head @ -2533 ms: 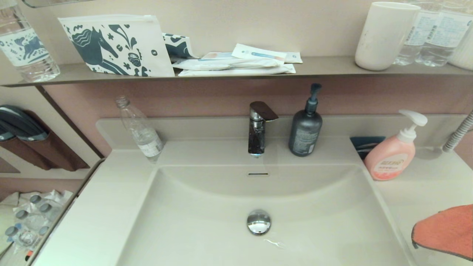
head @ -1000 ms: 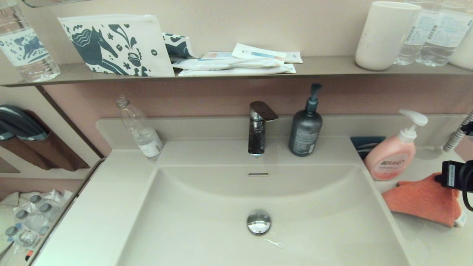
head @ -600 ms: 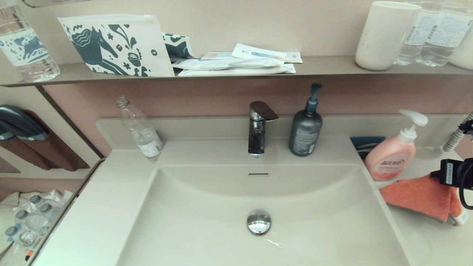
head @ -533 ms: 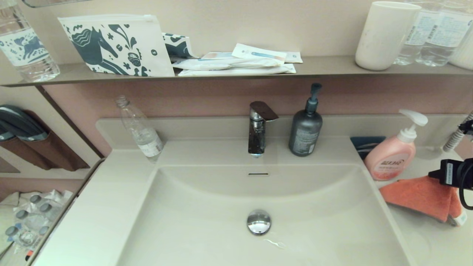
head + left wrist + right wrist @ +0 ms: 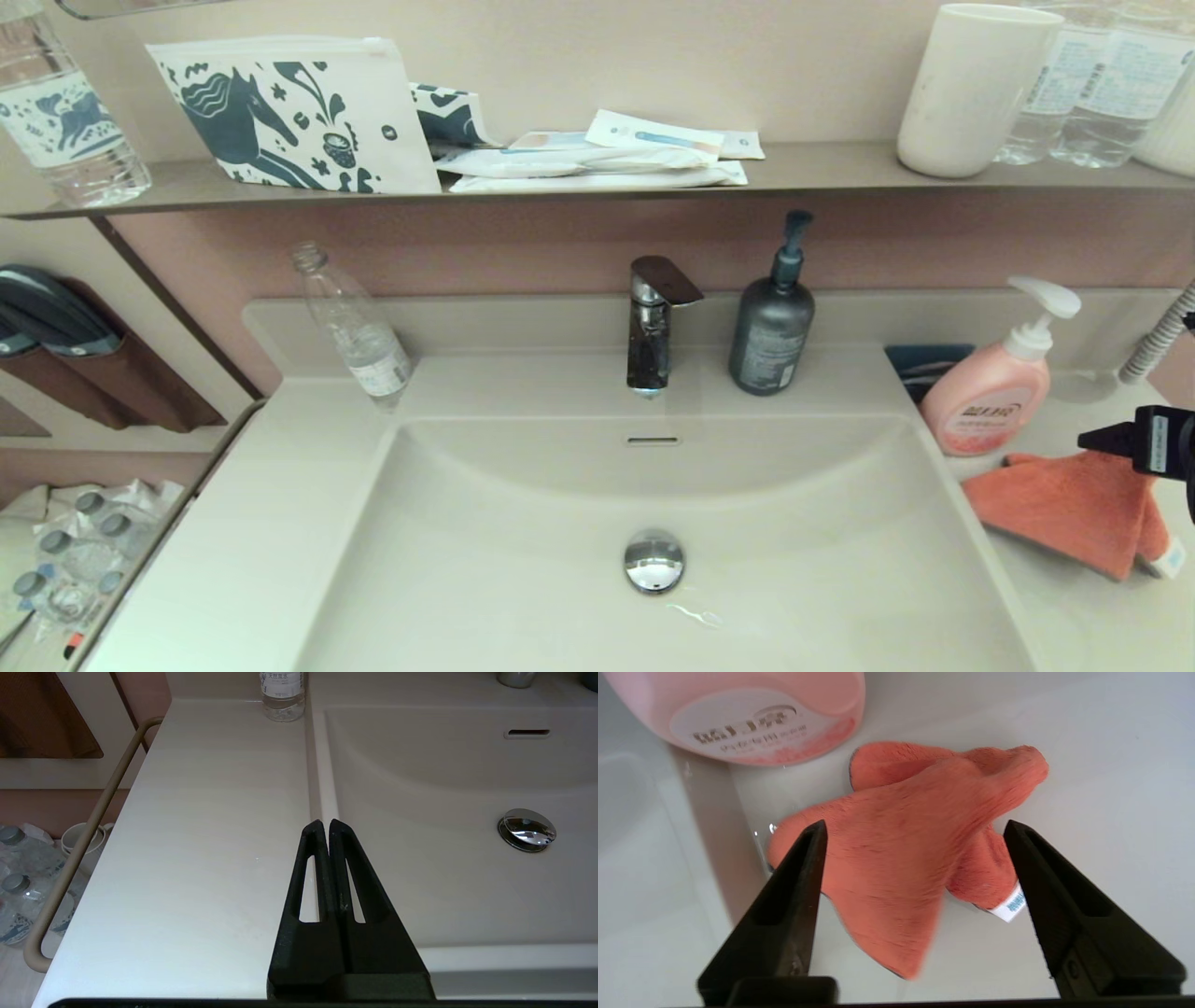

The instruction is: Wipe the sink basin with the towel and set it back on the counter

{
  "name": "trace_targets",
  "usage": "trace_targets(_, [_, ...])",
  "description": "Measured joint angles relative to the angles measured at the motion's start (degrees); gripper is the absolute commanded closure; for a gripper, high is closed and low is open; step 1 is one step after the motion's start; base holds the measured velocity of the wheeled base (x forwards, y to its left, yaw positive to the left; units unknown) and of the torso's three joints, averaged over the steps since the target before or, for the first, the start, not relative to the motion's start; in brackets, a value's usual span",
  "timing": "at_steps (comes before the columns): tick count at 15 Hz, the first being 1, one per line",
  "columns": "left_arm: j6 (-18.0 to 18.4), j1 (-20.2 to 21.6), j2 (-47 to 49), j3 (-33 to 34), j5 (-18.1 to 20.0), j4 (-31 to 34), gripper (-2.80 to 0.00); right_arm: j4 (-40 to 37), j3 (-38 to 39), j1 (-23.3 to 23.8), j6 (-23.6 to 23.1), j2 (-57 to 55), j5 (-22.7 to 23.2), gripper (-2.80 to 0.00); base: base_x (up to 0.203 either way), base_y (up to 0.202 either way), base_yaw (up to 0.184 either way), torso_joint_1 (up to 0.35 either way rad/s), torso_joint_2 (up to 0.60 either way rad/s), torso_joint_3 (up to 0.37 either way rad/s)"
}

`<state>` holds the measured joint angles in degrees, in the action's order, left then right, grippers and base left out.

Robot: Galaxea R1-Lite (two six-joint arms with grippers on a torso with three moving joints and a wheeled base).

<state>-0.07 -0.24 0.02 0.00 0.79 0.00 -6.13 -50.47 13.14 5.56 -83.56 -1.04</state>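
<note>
The orange towel lies crumpled on the counter just right of the sink basin, in front of the pink soap bottle. Its white tag points to the right. My right gripper hovers just above the towel's far right side. In the right wrist view it is open, with the towel lying loose on the counter beyond the fingers. My left gripper is shut and empty, hanging over the basin's left rim. It does not show in the head view.
The pink soap pump bottle stands right behind the towel. A dark grey pump bottle and the faucet stand behind the basin, and a clear plastic bottle at the back left. The chrome drain stopper sits mid-basin. A metal hose hangs at the far right.
The towel, earlier hanging at the lower right, came onto the counter by the soap bottle. My right gripper has let it go and is still close by the towel's right side.
</note>
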Motion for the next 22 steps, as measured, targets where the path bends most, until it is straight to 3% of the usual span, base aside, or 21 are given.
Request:
trace_targets(3, [0.0,0.0,0.0,0.0,0.0,0.0,0.00,-3.9,-0.1,0.0,0.1,1.9,0.0,-2.80,0.000,0.000,0.000,0.000,0.00,0.000])
trace_targets(7, [0.0,0.0,0.0,0.0,0.0,0.0,0.00,-16.1,-0.7,0.0,0.0,4.7,0.0,-2.80,0.000,0.000,0.000,0.000,0.00,0.000])
trace_targets(9, [0.0,0.0,0.0,0.0,0.0,0.0,0.00,-23.7,-0.7,-0.1,-2.6,5.9,0.0,-2.80,0.000,0.000,0.000,0.000,0.00,0.000])
trace_targets(10, [0.0,0.0,0.0,0.0,0.0,0.0,0.00,-26.1,-0.5,0.0,-3.7,6.5,-0.1,0.00,0.000,0.000,0.000,0.000,0.00,0.000])
trace_targets(17, [0.0,0.0,0.0,0.0,0.0,0.0,0.00,-21.9,0.3,0.4,-4.4,10.4,0.2,0.00,0.000,0.000,0.000,0.000,0.00,0.000])
trace_targets(22, [0.0,0.0,0.0,0.0,0.0,0.0,0.00,-19.8,4.5,0.5,-8.6,16.8,0.5,0.00,0.000,0.000,0.000,0.000,0.00,0.000])
